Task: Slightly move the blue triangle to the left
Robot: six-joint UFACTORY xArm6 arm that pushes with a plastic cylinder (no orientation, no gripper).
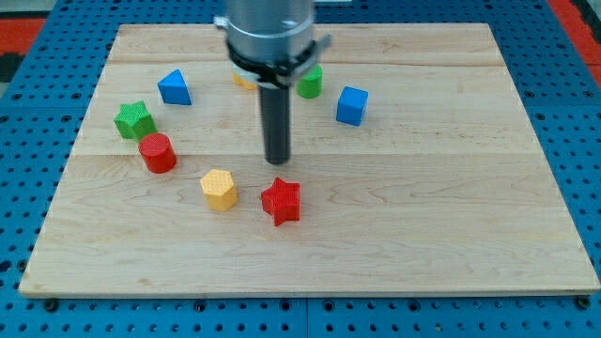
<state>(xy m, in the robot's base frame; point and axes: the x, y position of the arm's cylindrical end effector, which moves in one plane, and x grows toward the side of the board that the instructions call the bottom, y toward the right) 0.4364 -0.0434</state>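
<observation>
The blue triangle (175,87) lies on the wooden board (423,207) at the view's upper left. My tip (277,161) rests near the board's middle, well to the right of and below the blue triangle, not touching it. The red star (281,201) lies just below my tip. The yellow hexagon (219,189) lies to the tip's lower left.
A green star (134,119) and a red cylinder (158,153) sit at the left, below the blue triangle. A blue cube (351,105) and a green block (311,83) lie at the upper right. A yellow block (243,81) is mostly hidden behind the arm.
</observation>
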